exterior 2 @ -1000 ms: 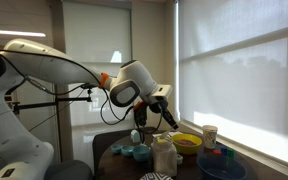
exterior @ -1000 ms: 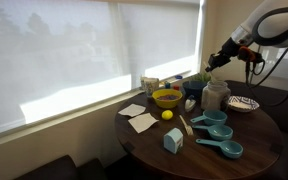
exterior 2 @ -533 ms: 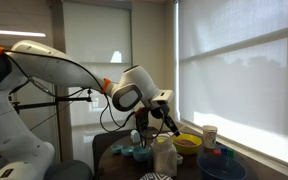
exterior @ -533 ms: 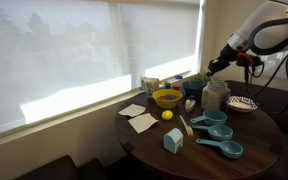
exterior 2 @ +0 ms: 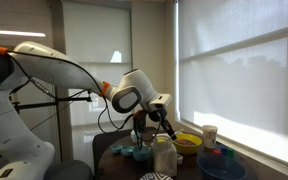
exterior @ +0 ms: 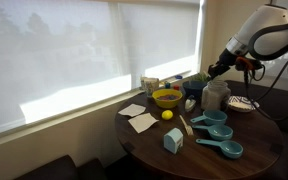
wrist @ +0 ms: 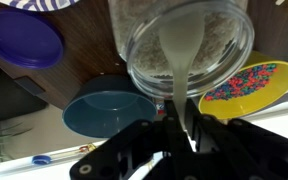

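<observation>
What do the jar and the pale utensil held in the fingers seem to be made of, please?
The jar looks like clear glass or plastic: grainy contents show through its glossy wall. The pale utensil looks like matt off-white plastic, perhaps wood; its blurred, even surface leaves that open.

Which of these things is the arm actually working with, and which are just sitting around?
In use: gripper, shut on a pale spoon reaching into the glass jar of grains.
Lying about: yellow bowl, blue bowl, purple lid, teal measuring cups, lemon, napkins.
</observation>
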Tool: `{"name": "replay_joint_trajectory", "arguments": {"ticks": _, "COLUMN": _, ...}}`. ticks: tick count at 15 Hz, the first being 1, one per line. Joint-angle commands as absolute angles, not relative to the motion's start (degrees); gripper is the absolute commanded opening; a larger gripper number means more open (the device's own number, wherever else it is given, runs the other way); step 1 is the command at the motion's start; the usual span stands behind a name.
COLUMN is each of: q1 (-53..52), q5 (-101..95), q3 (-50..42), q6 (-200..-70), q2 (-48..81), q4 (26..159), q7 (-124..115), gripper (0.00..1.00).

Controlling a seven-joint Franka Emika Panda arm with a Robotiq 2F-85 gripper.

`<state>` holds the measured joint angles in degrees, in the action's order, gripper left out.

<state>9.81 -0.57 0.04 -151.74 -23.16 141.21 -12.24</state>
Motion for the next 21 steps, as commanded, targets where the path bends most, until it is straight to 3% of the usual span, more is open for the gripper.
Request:
{"name": "replay_joint_trajectory", "arguments": {"ticks": 1, "q1": 10.46, "q5": -1.1, "q3": 0.37, "q6": -148.54, "q2": -23.11, "q4": 140.22, "q7": -15.22, "gripper": 0.03}}
{"name": "replay_joint_trajectory", "arguments": {"ticks": 21, "q1": 10.62, "q5": 2.35, "q3": -2.01, "q6": -138.33, "q2": -21.63, "q4": 135.44, "q7": -24.37, "gripper": 0.03}}
